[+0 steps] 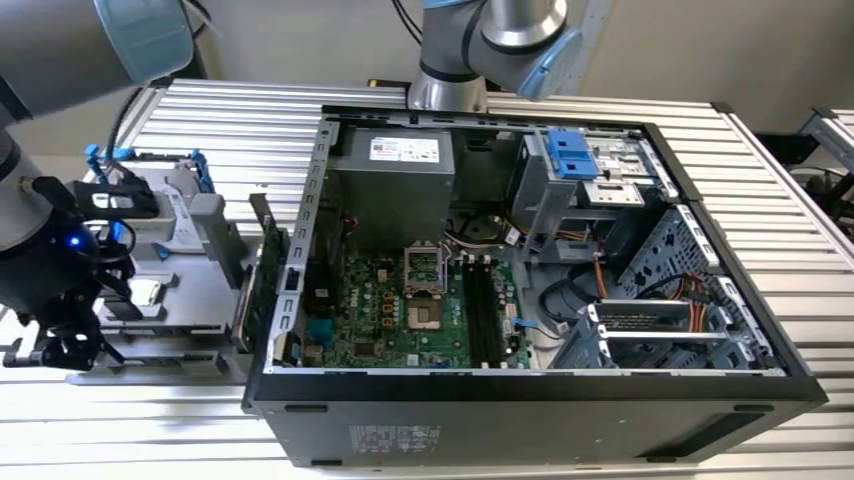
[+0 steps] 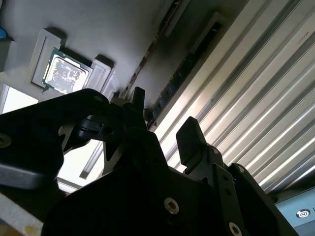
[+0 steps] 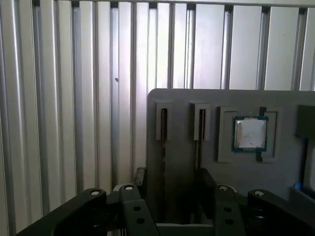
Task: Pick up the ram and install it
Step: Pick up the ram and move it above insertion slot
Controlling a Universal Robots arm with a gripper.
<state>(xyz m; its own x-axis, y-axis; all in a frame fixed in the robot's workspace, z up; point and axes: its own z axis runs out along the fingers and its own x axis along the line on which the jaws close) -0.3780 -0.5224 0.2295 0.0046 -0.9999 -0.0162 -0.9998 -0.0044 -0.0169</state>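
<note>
at the exterior view's left, beside the open computer case, the hand hung over a grey parts tray on the slatted bench. its fingers stood apart with nothing clamped between them. the ram stood edge-on in a slot of that tray. a second stick stood in the slot just beside it, and a processor lay in a recess near both. the ram was not yet lifted, and the black memory slots on the motherboard looked unfilled.

the likeliest trouble, i judged, was how close the two sticks were. a finger coming down a little off line could land on the neighbour's edge or wedge between the slots. a stick gripped off centre could tilt and jam as it left the tray, and a slanted hold would make seating it hard.

white stickers showed on the power supply and on the case's outer wall, but none of their writing could be made out, nor any on the processor's lid.
</note>
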